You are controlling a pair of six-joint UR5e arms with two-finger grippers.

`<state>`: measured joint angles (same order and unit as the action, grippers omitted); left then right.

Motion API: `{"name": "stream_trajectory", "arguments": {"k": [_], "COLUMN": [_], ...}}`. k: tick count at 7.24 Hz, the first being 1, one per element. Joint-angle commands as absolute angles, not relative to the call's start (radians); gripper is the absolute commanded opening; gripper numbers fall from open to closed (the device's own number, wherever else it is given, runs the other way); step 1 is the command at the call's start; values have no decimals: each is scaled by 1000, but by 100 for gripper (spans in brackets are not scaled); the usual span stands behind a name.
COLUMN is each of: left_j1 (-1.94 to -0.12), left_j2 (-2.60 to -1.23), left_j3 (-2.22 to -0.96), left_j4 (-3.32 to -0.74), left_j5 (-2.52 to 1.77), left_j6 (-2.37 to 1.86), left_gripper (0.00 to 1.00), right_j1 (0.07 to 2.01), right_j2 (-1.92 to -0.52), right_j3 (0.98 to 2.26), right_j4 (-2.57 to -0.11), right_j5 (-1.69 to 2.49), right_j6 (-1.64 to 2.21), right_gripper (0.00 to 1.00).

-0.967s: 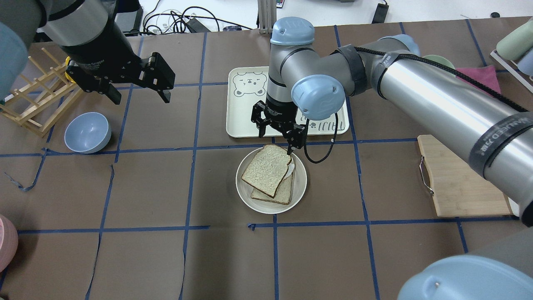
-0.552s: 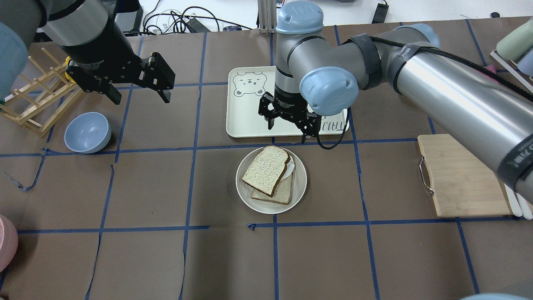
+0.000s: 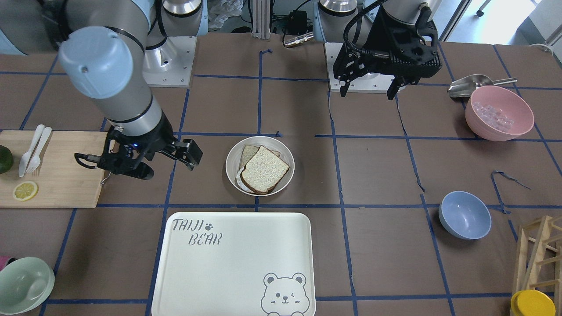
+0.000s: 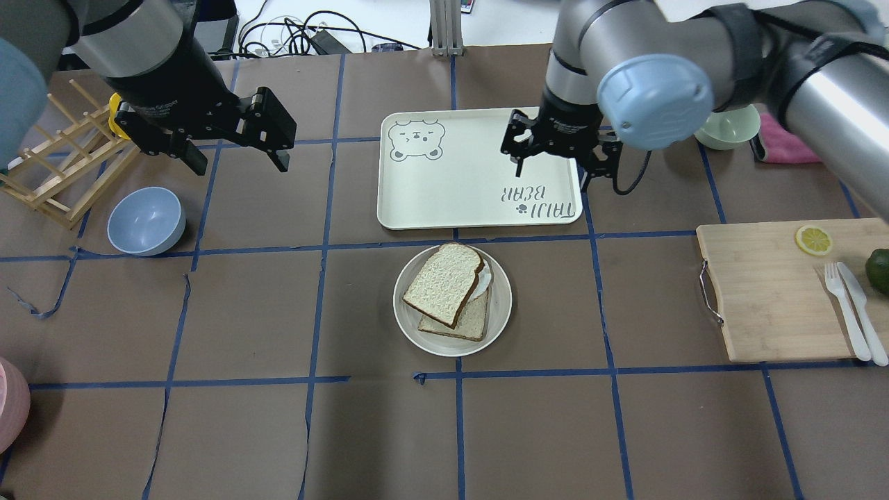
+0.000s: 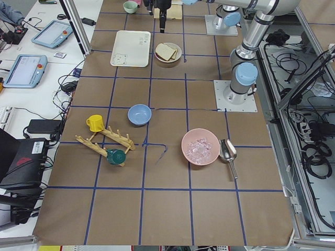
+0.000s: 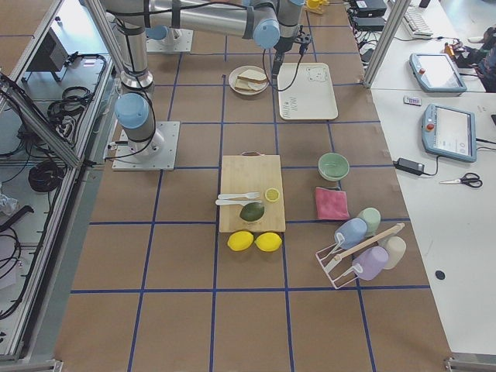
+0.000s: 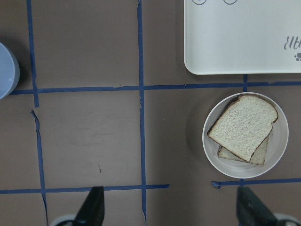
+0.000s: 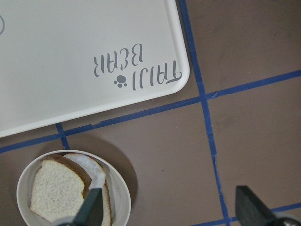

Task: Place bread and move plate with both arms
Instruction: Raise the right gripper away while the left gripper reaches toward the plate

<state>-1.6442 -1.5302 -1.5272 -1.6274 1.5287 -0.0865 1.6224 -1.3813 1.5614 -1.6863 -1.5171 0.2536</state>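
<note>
Bright, even light, sharp focus throughout; the plate (image 8: 120, 197) casts only a soft shadow.

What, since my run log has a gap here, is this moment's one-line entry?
bread: on plate, atop second slice | right gripper: open, empty, clear of plate | left gripper: open, empty, raised

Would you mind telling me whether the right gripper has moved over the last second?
Yes. In the overhead view the right gripper has left the plate's far rim and moved up and right, now over the tray's right edge.
</note>
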Motion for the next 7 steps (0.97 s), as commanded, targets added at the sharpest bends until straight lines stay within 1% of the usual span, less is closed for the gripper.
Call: {"name": "stream_trajectory", "arguments": {"k": [1,2,3,5,7], "left_j1": [-1742,-1771,-1791,-1828,-1833], "left_j2": [-1552,-1565,-1568,-1577,-1591], "left_j3": [-1566,-1639,-1714,-1839,-1937], "left_j4": [-1603,-1475,-1404,-1288,-1211], "left_j5": [1528,1526,1525,1528,1526], "left_j6": [-232,-324,-410,-462,-595], "left_gripper": [100,100,100,100,100], "right_j1": [1530,1491,1482,1474,1474], "right_j2": [-1516,-1561,-1587,-1582,-1580], "right_j3": [1566,1565,1559,1563,1569], "right_j4": [-1591,-1521,-1514,-1519,-1511], "right_j5": [-1580,-1583,-1585,-1585,-1585], "right_j6": [-16,-73,-72,-61,-61], "right_gripper": [100,100,100,100,100]}}
